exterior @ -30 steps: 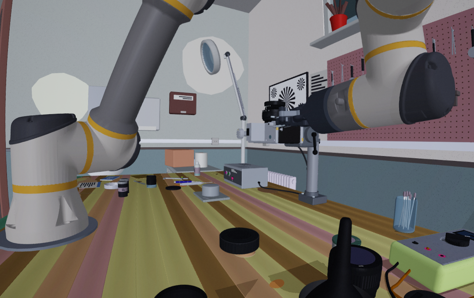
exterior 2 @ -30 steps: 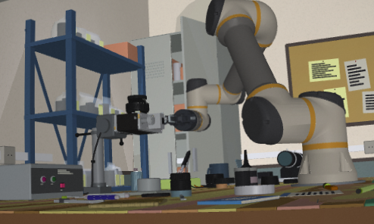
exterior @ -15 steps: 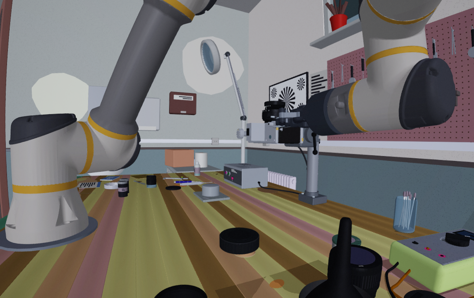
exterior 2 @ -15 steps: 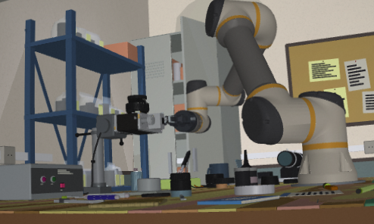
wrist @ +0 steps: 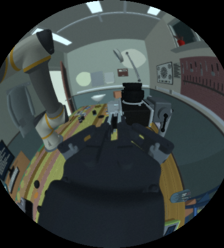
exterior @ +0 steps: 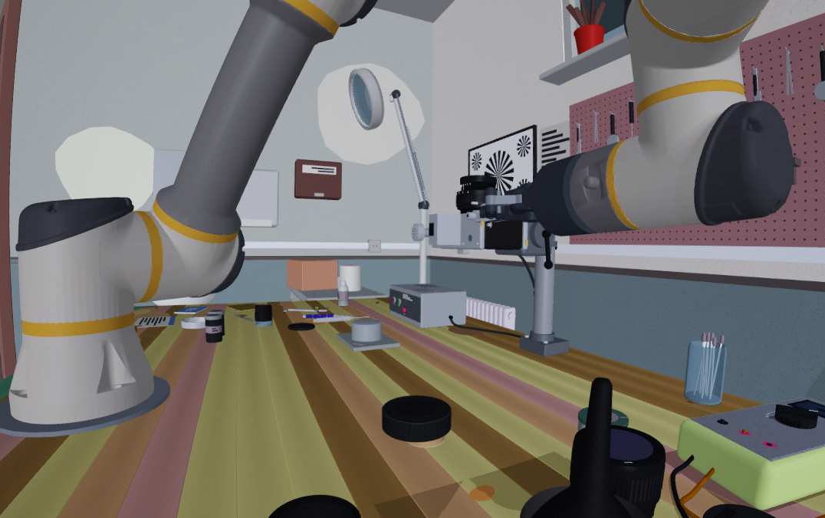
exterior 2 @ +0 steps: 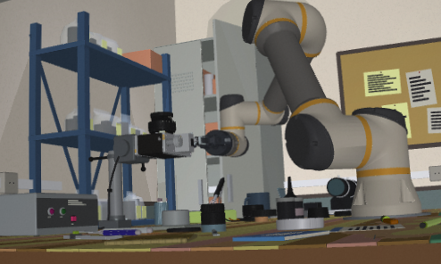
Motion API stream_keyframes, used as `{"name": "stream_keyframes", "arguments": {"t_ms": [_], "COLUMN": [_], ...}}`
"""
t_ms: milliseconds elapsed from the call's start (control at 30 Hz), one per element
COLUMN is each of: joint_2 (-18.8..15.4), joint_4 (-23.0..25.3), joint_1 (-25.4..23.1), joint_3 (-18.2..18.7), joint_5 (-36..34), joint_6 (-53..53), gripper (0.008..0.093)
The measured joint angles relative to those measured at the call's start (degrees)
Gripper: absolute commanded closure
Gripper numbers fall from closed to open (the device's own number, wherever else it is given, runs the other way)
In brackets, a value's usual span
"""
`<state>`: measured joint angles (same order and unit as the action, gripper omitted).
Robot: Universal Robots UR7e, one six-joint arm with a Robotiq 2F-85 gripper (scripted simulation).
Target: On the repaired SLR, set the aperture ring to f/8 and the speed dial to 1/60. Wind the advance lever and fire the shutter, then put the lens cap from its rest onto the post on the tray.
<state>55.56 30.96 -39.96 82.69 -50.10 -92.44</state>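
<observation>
My gripper [exterior 2: 195, 142] reaches level at the top plate of the SLR [exterior 2: 164, 143], which is clamped on a grey stand [exterior: 543, 303] with its black lens [exterior 2: 162, 121] pointing up. A small control on the camera's end, the speed dial or the advance lever, I cannot tell which, is gripped by the closed fingers [wrist: 115, 121]. The lens cap [exterior: 416, 417] sits on its tan rest on the near bench. A grey post on a flat tray [exterior: 367, 334] stands farther back.
The stand's column and clamp knob [wrist: 165, 117] are just beside the camera. A grey control box [exterior: 427, 304], a green meter box [exterior: 783, 451], a swab jar [exterior: 704, 372] and a black lens with a blower [exterior: 609, 451] crowd the bench's right side.
</observation>
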Motion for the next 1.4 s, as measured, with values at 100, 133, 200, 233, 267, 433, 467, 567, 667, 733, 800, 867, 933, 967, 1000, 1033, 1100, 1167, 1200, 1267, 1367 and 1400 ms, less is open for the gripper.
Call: {"name": "stream_keyframes", "arguments": {"t_ms": [100,133,200,233,267,433,467,567,667,733,800,867,933,967,1000,1033,1100,1167,1200,1267,1367,1400], "joint_2": [0.0,0.0,0.0,0.0,0.0,0.0,0.0,0.0,0.0,0.0,0.0,0.0,0.0,0.0,0.0,0.0,0.0,0.0,0.0,0.0,0.0,0.0], "joint_4": [0.0,0.0,0.0,0.0,0.0,0.0,0.0,0.0,0.0,0.0,0.0,0.0,0.0,0.0,0.0,0.0,0.0,0.0,0.0,0.0,0.0,0.0], "joint_1": [0.0,0.0,0.0,0.0,0.0,0.0,0.0,0.0,0.0,0.0,0.0,0.0,0.0,0.0,0.0,0.0,0.0,0.0,0.0,0.0,0.0,0.0], "joint_3": [0.0,0.0,0.0,0.0,0.0,0.0,0.0,0.0,0.0,0.0,0.0,0.0,0.0,0.0,0.0,0.0,0.0,0.0,0.0,0.0,0.0,0.0], "joint_5": [0.0,0.0,0.0,0.0,0.0,0.0,0.0,0.0,0.0,0.0,0.0,0.0,0.0,0.0,0.0,0.0,0.0,0.0,0.0,0.0,0.0,0.0], "joint_6": [0.0,0.0,0.0,0.0,0.0,0.0,0.0,0.0,0.0,0.0,0.0,0.0,0.0,0.0,0.0,0.0,0.0,0.0,0.0,0.0,0.0,0.0], "gripper": [0.0844,0.0824,0.0784,0.0764,0.0744,0.0694,0.0694,0.0694,0.0694,0.0694,0.0694,0.0694,0.0694,0.0694,0.0694,0.0694,0.0694,0.0694,0.0694,0.0694,0.0694,0.0694]}}
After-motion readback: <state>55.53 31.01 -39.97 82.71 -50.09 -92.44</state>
